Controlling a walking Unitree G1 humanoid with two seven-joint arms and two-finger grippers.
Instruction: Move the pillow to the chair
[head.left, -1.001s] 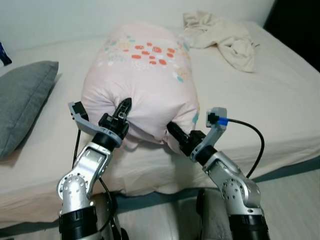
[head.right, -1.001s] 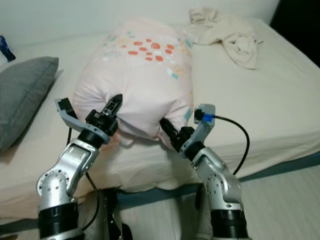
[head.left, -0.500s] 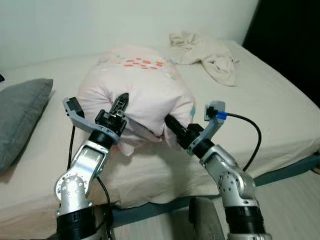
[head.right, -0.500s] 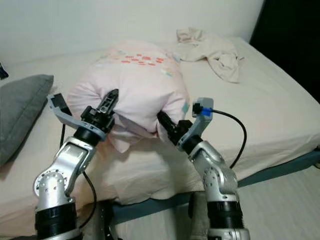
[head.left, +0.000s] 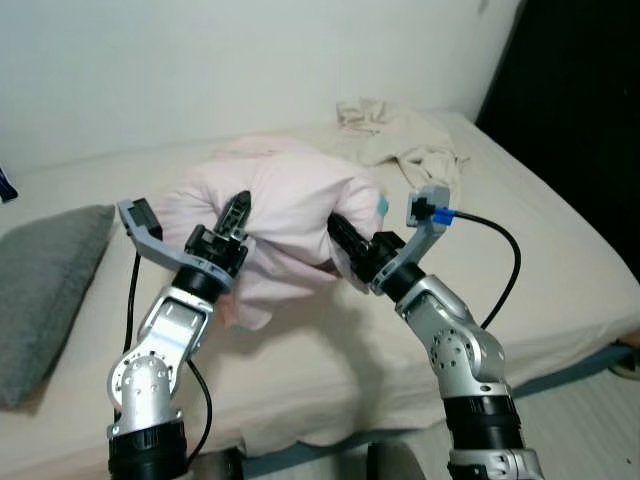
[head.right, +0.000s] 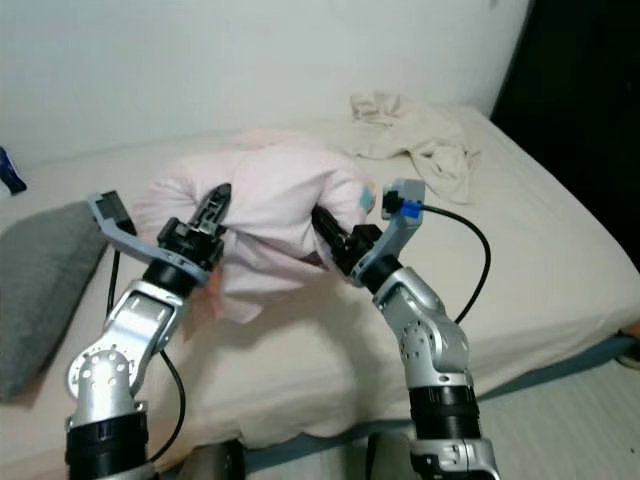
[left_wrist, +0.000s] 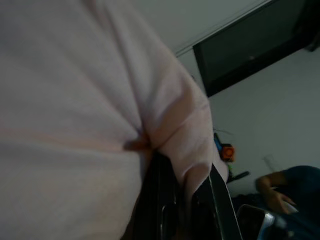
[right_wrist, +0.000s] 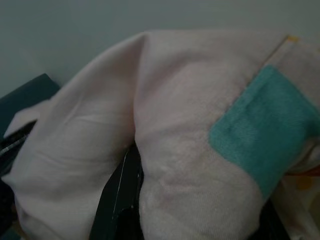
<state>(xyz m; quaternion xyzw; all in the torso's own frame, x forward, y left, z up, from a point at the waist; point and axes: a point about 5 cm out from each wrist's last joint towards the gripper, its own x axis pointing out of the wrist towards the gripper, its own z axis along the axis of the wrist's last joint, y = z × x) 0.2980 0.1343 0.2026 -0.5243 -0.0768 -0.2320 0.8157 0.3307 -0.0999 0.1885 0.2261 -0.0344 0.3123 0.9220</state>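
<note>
Presently, item one: my left gripper (head.left: 236, 216), forearm angled up and forward from a bent elbow, fingers pinched into the near left side of the pink pillow (head.left: 285, 215). The left wrist view confirms pale fabric bunched between my black fingers (left_wrist: 165, 200).

Item two: my right gripper (head.left: 345, 237), elbow bent, wrist tilted up and inward toward the left one, fingers closed on the pillow's near right side, just below a teal patch (right_wrist: 262, 130) on the cover. The right wrist view has cloth folded over one dark finger (right_wrist: 122, 192).

Item three: the pillow itself, gripped between both grippers above the bed (head.left: 560, 270), its near end raised and a loose corner drooping below my left wrist; whether its far end touches the mattress I cannot tell.

Item four: a grey cushion (head.left: 45, 280) lying on the bed to my left, well apart from the pillow.

Item five: a crumpled cream cloth (head.left: 400, 145) on the far side of the bed, beyond the pillow.
</note>
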